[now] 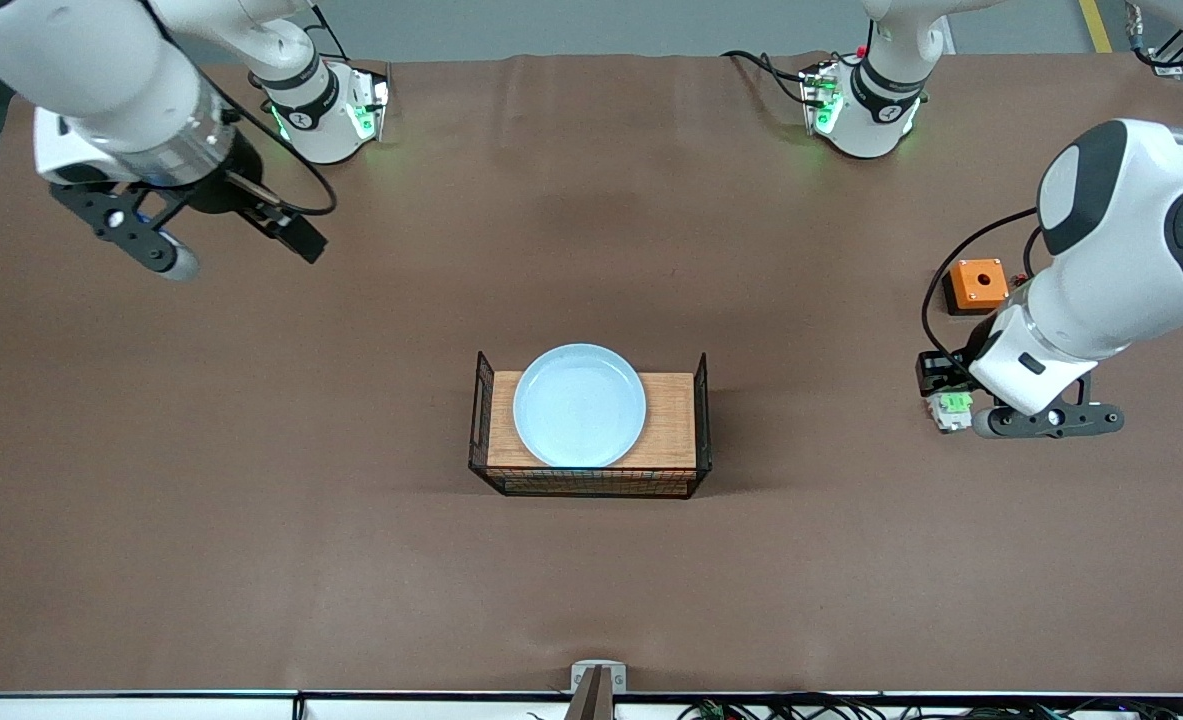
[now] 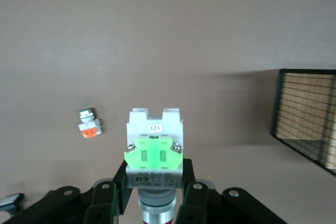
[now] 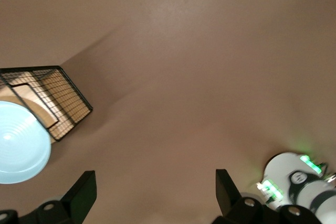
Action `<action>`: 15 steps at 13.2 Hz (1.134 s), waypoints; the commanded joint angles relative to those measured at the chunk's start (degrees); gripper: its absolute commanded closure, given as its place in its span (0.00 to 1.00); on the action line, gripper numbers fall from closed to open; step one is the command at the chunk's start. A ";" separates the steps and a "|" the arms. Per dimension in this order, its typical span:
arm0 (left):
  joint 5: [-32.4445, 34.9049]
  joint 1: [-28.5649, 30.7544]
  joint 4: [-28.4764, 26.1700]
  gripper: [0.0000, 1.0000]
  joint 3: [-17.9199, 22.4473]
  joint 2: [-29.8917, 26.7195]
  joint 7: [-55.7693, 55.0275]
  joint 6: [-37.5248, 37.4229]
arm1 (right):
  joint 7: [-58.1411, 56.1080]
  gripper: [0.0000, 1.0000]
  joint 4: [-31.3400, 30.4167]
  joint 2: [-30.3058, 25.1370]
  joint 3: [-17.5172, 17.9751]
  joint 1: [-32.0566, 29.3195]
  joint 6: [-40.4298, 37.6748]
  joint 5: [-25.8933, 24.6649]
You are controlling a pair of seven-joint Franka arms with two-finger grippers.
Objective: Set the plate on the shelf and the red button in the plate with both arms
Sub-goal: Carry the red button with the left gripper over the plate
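Note:
The pale blue plate lies flat in a black wire basket with a wooden floor at the middle of the table; it also shows in the right wrist view. My left gripper is shut on the red button, high over the table at the left arm's end. In the left wrist view the button's green block and white body sit between the fingers, and only a sliver of the red cap shows. My right gripper is open and empty over bare table at the right arm's end.
An orange box with a dark hole stands by the left arm, farther from the front camera than the button. A small unit with an orange block lies on the table. The basket's wire wall rises above its floor.

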 commanded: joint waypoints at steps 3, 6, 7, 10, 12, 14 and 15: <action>0.06 -0.14 3.50 1.00 -5.37 -0.24 -8.52 -2.76 | -16.11 0.00 -6.70 -4.69 0.89 -7.81 2.41 0.70; 0.24 -2.06 3.50 1.00 -8.01 -0.06 -17.38 -2.58 | -26.04 0.00 -10.82 -7.50 0.89 -11.50 5.74 0.70; 0.24 -3.38 3.85 1.00 -8.02 -0.06 -19.68 -2.58 | -29.03 0.00 -12.23 -8.20 0.89 -12.82 7.06 0.70; 0.24 -8.38 4.55 1.00 -8.02 0.38 -26.88 -2.58 | -38.96 0.00 -15.93 -10.31 0.89 -17.21 10.76 0.78; 0.41 -11.81 6.04 1.00 -7.93 2.21 -32.15 -2.50 | -42.23 0.00 -15.85 -10.23 0.89 -19.67 10.85 0.78; 0.76 -15.59 7.89 1.00 -7.75 4.76 -36.99 -2.15 | -44.26 0.00 -14.89 -9.70 0.81 -21.35 11.64 1.74; 0.76 -16.91 9.20 1.00 -7.67 6.34 -38.93 -2.06 | -44.27 0.00 -13.93 -9.61 0.81 -21.71 11.82 1.84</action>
